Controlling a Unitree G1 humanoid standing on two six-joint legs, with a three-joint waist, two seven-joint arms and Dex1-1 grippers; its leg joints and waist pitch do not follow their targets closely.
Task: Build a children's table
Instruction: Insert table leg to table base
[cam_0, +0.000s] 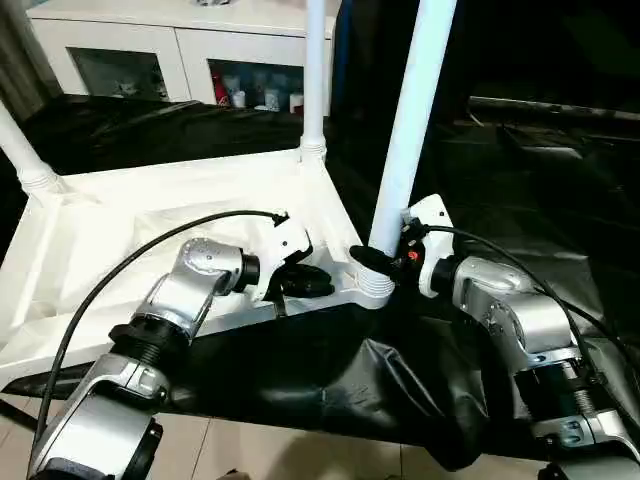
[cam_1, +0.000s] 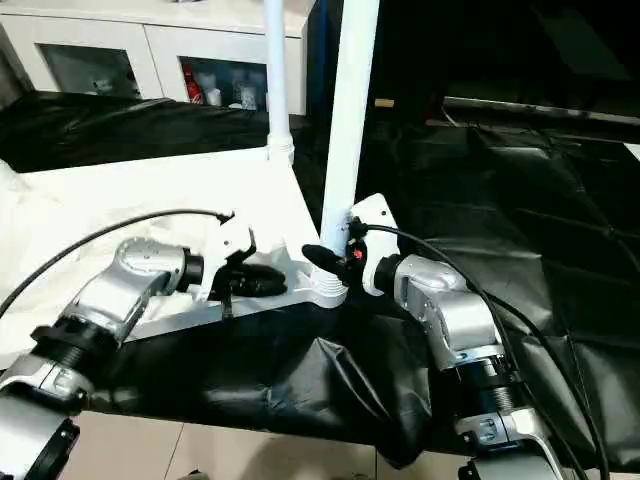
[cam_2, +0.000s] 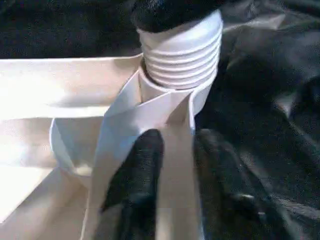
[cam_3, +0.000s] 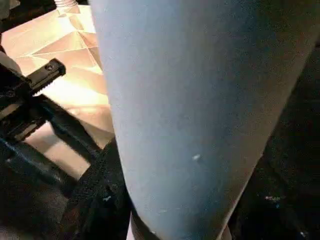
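**Gripping leg at near corner socket**

Tabletop (cam_0: 150, 215) lies upside down on the black-draped table (cam_0: 520, 190). Three legs visible upright in the left eye view: near (cam_0: 405, 140), far (cam_0: 314, 80), left edge (cam_0: 20, 150). Right gripper (cam_0: 385, 258) clamped on the near leg's base. Left gripper (cam_2: 172, 165) straddles the top's edge rib, fingers apart (wrist view shows threaded collar (cam_2: 182, 47) seated in the socket). No legible writing.
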